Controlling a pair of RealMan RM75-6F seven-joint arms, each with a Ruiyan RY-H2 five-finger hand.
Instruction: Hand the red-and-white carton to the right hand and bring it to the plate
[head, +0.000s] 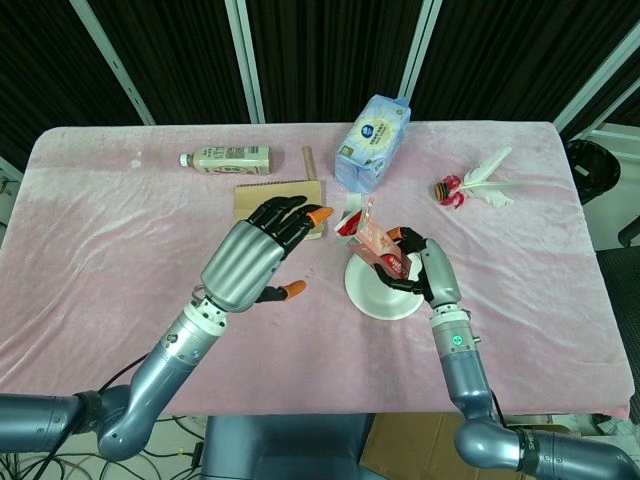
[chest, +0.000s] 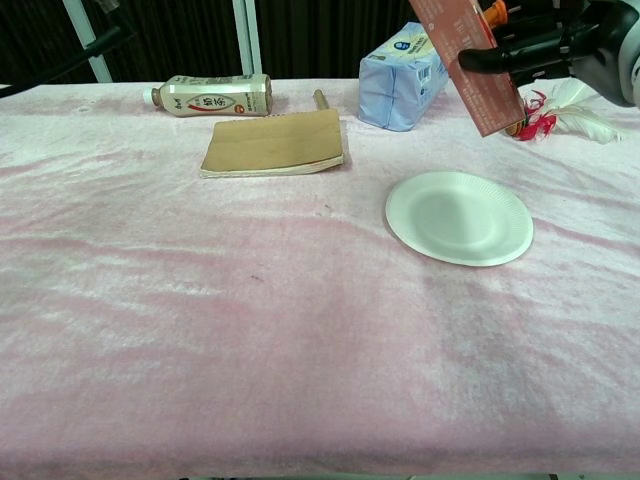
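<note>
The red-and-white carton (head: 368, 236) hangs tilted above the white plate (head: 372, 296), gripped by my right hand (head: 424, 270) alone. In the chest view the carton (chest: 474, 62) slants across the top right, well above the plate (chest: 458, 217), and my right hand (chest: 574, 42) holds it from the right side. My left hand (head: 252, 260) hovers to the left of the carton with its fingers spread and nothing in it, a clear gap between it and the carton. The chest view does not show the left hand.
A milk-tea bottle (chest: 210, 95) lies at the back left, with a brown notebook (chest: 275, 142) in front of it. A blue pack (chest: 400, 85) stands behind the plate. A red-and-white feather toy (head: 480, 185) lies at the back right. A small wooden stick (head: 309, 162) lies by the notebook.
</note>
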